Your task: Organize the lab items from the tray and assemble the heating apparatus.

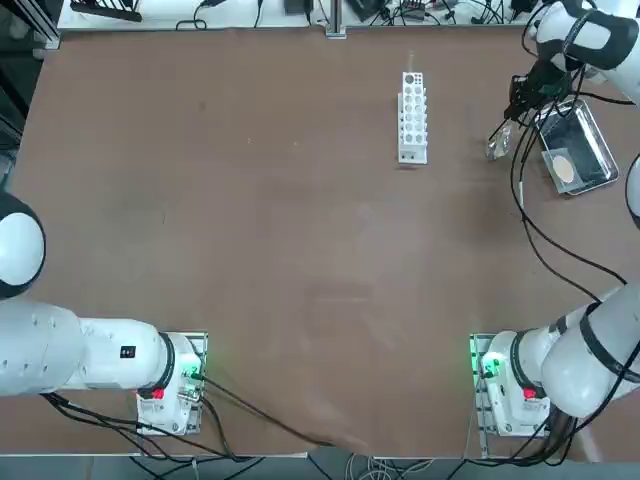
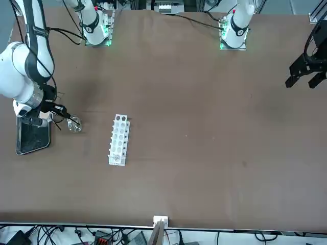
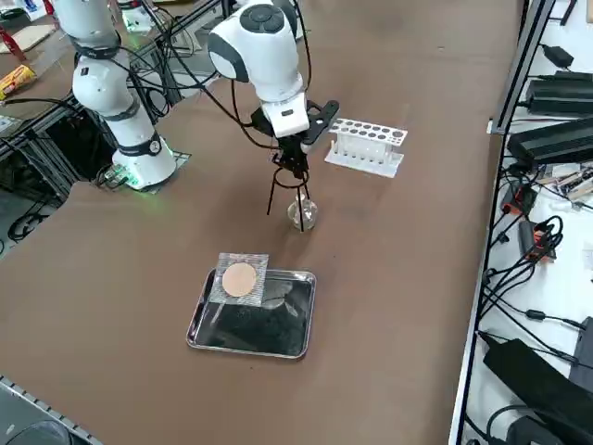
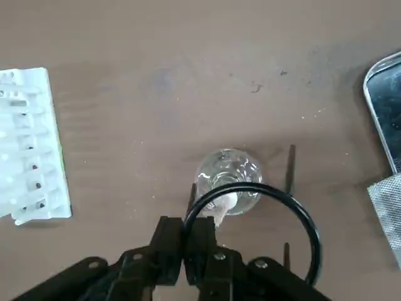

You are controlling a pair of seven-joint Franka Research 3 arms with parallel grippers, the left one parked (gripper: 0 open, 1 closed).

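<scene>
Overhead, we see the brown table (image 1: 250, 230) with the right gripper (image 4: 185, 241) near its far right part, its two fingers pinched tight on the rim of the thin black wire ring tripod (image 4: 254, 219), which it holds above the tabletop. From the wrist camera, we find the ring lying partly over the small clear glass burner (image 4: 229, 179), with thin black legs showing beside the glass; whether any leg touches the table we cannot tell. From the raised side camera, we see the burner (image 3: 302, 215) standing upright on the bare table, between the white test tube rack (image 3: 366, 146) and the shiny metal tray (image 3: 255, 320), apart from both. We note that the square grey gauze mat (image 3: 241, 277) with its round beige centre lies on one end of the tray, one edge overhanging the rim, while the rest of the dark tray floor is bare. No readable label, brand or writing appears on any of these items. Around the working area, we see black cables (image 1: 545, 235) trailing from the arm across the tabletop, and further cables and dark boxes (image 3: 551, 139) lie on the white surface beside the table. Nothing stands between the gripper and the burner.
</scene>
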